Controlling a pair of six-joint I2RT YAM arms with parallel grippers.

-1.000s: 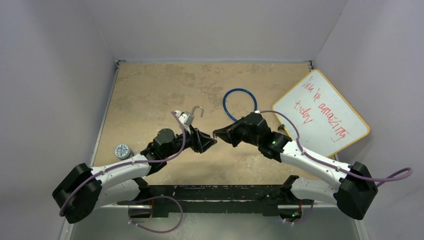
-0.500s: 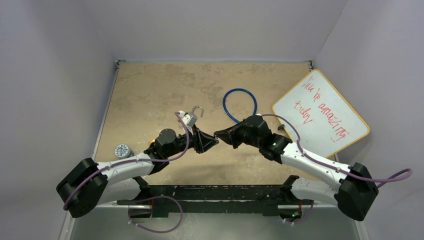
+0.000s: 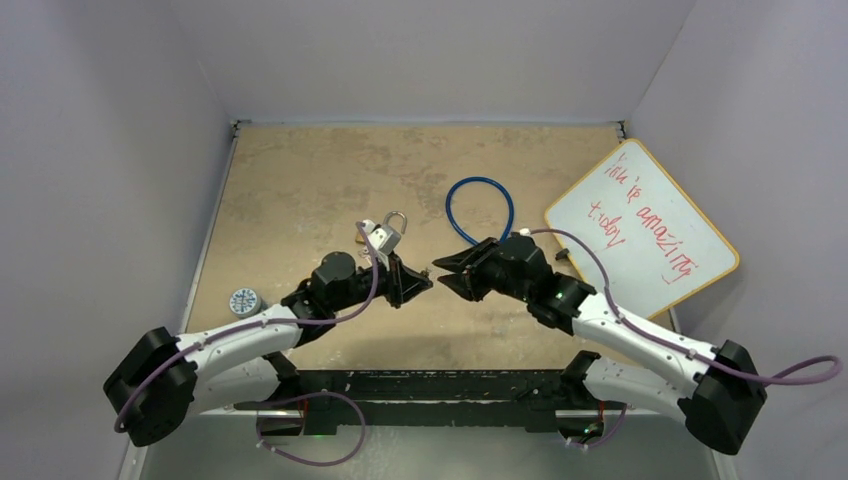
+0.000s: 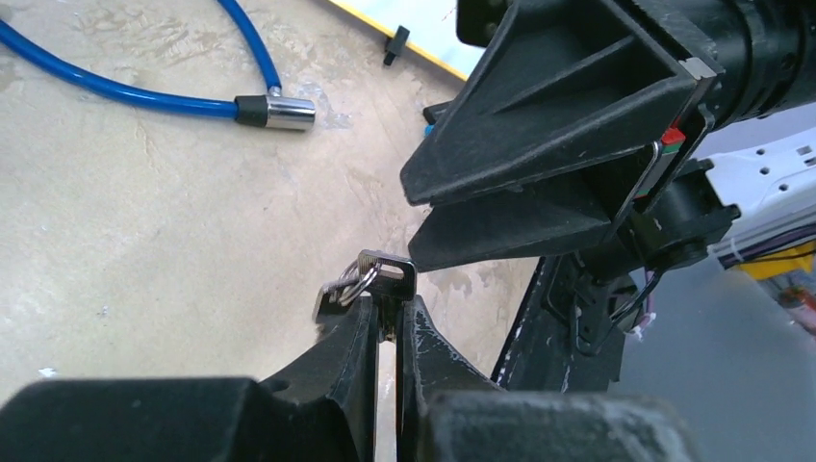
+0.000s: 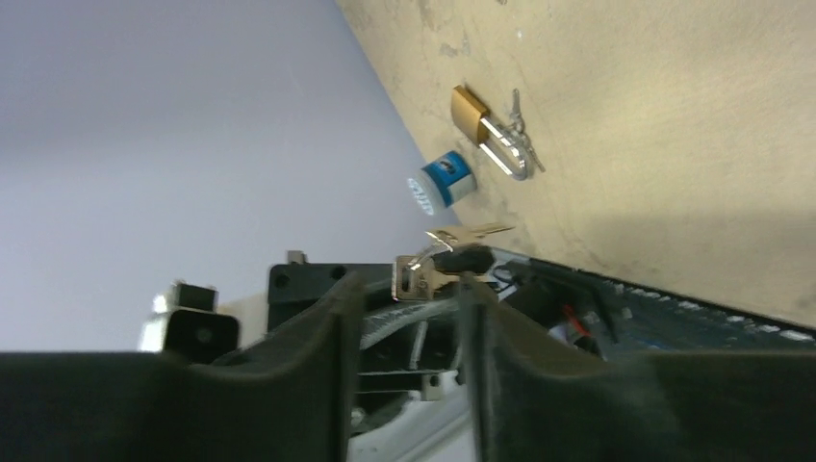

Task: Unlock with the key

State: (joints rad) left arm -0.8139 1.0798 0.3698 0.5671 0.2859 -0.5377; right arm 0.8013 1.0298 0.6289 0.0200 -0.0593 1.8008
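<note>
The two arms meet tip to tip above the middle of the table, a little toward its near edge, and this reads as a handover of the key. The left gripper is pinched tight on it, with the key's flat faces between the pads. The right gripper stands spread around the same spot with clear gaps on both sides, so it is no longer gripping. Bringing the key to the left arm makes sense, because the padlock lies on the table just beyond that arm, left of centre. The padlock itself is not held by anything. The key's long axis runs roughly in line with the left fingers. Its square head and ring stick out past the tips toward the right gripper, and the blade seems to run back into the gap between the fingers. If so, I judge it would need regripping before it could enter a keyhole. From the right wrist a second key on the ring shows, with its blade slanting away from the tips. The padlock lies flat, its brass body toward the near left corner and its shackle toward the far right. Whether the shackle is latched is too small to tell. A blue cable lies just right of centre, right behind the right gripper, and a whiteboard sits toward the right edge, well apart from the grippers.
</note>
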